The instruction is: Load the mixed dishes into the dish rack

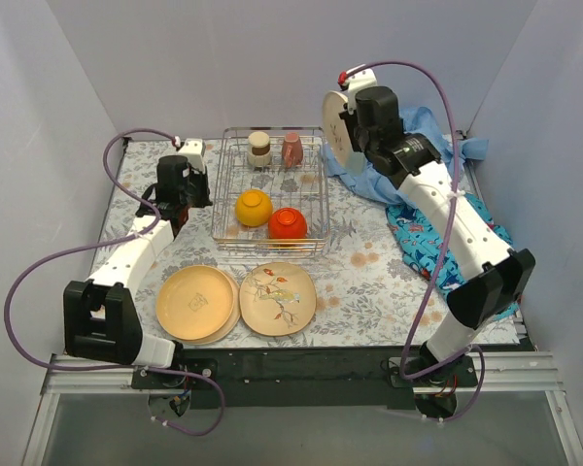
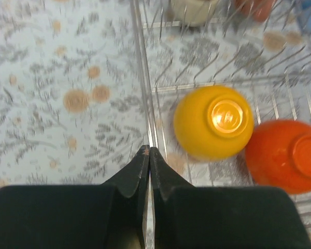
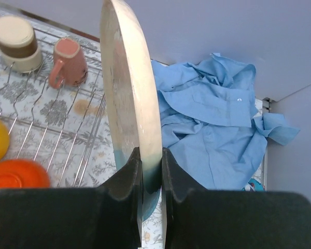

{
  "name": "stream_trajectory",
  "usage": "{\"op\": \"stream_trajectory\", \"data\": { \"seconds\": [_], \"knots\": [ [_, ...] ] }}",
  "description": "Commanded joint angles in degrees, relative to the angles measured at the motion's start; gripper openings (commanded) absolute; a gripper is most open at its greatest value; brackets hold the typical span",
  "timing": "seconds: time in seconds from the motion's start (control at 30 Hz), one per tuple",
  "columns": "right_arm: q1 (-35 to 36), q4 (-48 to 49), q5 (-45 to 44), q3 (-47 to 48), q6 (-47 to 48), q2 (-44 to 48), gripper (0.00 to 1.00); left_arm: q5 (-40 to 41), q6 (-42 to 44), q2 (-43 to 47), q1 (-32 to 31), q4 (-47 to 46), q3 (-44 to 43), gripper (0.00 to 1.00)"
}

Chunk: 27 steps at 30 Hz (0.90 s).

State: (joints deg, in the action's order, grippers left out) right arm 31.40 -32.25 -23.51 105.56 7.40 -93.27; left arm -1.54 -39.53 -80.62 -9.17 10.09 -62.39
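Right gripper [image 3: 151,161] grasps the cream-and-blue plate [image 3: 129,88] on edge, at the upper right of the top view, just right of the rack [image 1: 272,249]. Left gripper [image 2: 148,152] is clenched at the rack's left rim (the mark under the yellow bowl [image 2: 197,129] is too blurred to read).

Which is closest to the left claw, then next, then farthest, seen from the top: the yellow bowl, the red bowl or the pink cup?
1. Yellow bowl, in the rack, beside the left claw.
2. Red bowl, to its right.
3. Pink cup, at the rack's far side.
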Motion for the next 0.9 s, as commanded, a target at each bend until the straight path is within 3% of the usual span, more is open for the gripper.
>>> {"op": "stream_trajectory", "data": {
  "seconds": [0.0,0.43,0.87],
  "knots": [
    [3.31,15.01,-13.14,6.50,-2.39,-1.38,0.01,2.77,-1.25,5.99,-0.94,2.57,4.03,0.00],
    [5.95,15.90,-19.91,11.60,-5.90,-9.99,0.01,4.97,-0.37,-1.11,-0.85,4.68,5.88,0.00],
    [6.83,15.99,-21.84,11.69,-8.35,-12.63,0.01,-13.57,0.16,-6.13,-1.82,4.94,3.50,0.00]
  ]
}}
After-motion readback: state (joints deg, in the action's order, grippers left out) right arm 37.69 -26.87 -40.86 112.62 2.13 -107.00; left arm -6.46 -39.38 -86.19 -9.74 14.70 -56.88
